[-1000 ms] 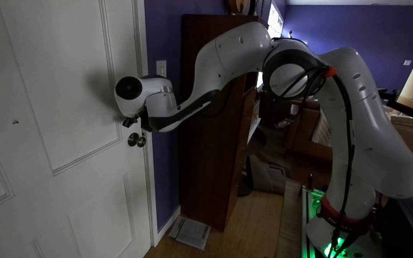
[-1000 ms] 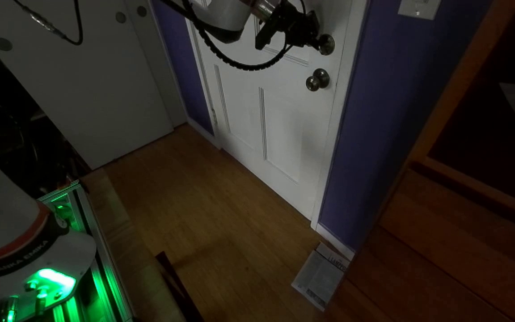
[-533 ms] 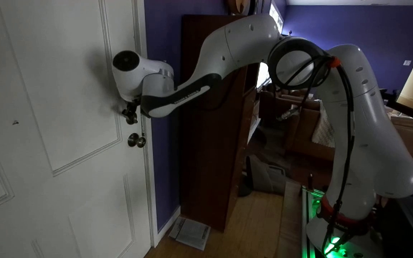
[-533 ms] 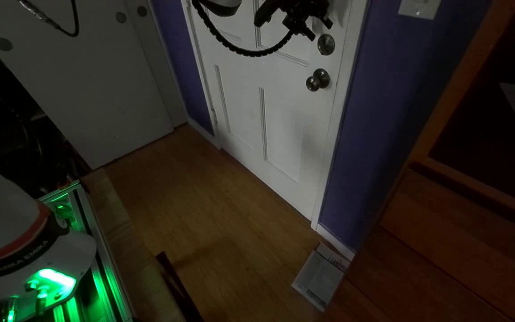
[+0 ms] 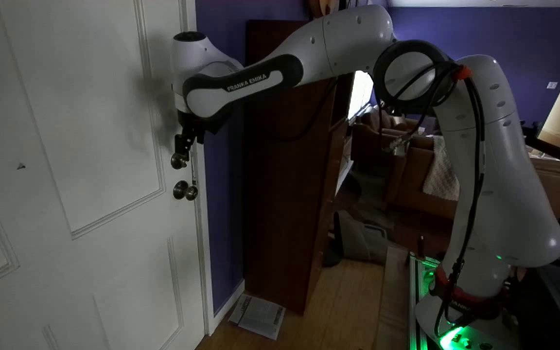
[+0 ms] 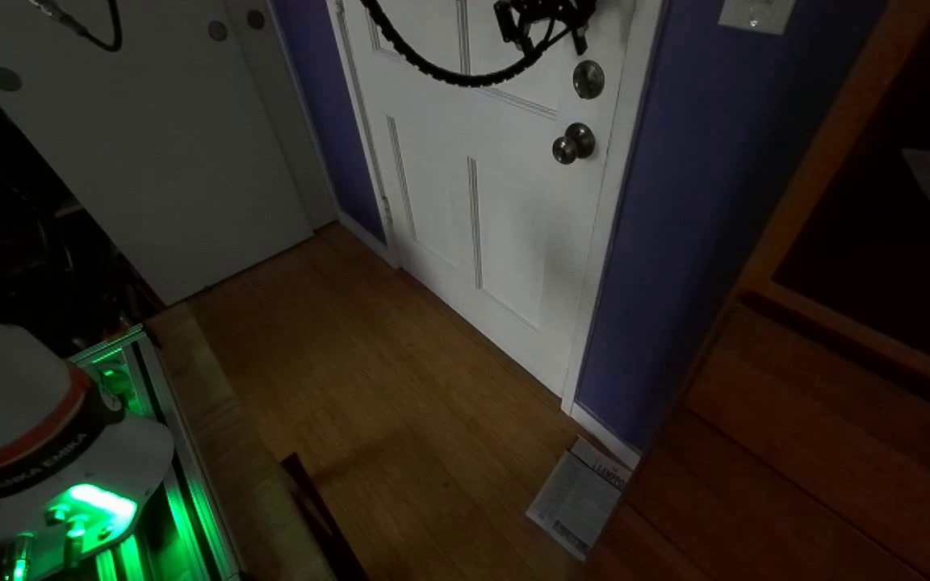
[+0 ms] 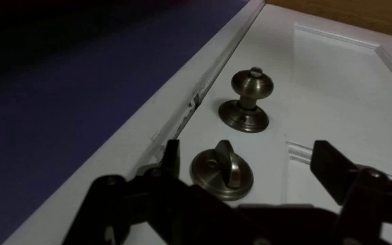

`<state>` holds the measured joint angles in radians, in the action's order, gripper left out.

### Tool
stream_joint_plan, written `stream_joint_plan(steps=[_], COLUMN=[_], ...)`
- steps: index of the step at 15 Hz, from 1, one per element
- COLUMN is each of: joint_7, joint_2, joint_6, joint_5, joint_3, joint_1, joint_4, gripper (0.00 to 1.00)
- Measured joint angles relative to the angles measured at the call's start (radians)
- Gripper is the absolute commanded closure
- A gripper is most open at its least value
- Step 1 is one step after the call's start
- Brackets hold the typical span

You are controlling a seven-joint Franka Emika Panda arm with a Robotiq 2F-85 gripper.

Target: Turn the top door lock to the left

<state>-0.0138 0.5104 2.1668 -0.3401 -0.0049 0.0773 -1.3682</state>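
Note:
The top door lock [image 7: 216, 190], a round brassy disc with a raised thumb-turn [image 7: 234, 173], sits on the white door [image 7: 335, 102]. In the wrist view, where the floor is at the top, the thumb-turn slants from upper left to lower right. My gripper [image 7: 246, 149] is open, its fingers wide apart. The lock appears between them, closer to the left finger [image 7: 172, 153], and nothing is gripped. In an exterior view the gripper [image 6: 552, 36] hangs just above the lock [image 6: 588, 79], apart from it. The lock [image 5: 178, 161] shows just below the fingers in an exterior view.
A round door knob [image 6: 574, 144] juts out below the lock. Beside the door are its frame, a purple wall with a light switch [image 5: 218, 92] and a tall brown cabinet [image 5: 285, 170]. A black ribbed cable [image 6: 465, 79] loops below the arm.
My hand has risen off the lock and tilted to point more downward, with the wrist turned. The fingers now look farther apart. The lock, covered a second ago, is uncovered in an exterior view.

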Motion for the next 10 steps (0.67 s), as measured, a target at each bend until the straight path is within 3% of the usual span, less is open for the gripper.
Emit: stream_joint_plan(steps=[3, 8, 10], joint_7=[-0.006, 0.032, 0.043], joint_2=[0.022, 0.067, 0.087], joint_6=[0.003, 0.126, 0.181], joint_5=[0.077, 0.096, 0.096], joint_3=[-0.001, -0.007, -0.011], joint_1=[-0.022, -0.027, -0.025], joint_4=[0.027, 0.050, 0.055], gripper=[0.59, 0.97, 1.00])
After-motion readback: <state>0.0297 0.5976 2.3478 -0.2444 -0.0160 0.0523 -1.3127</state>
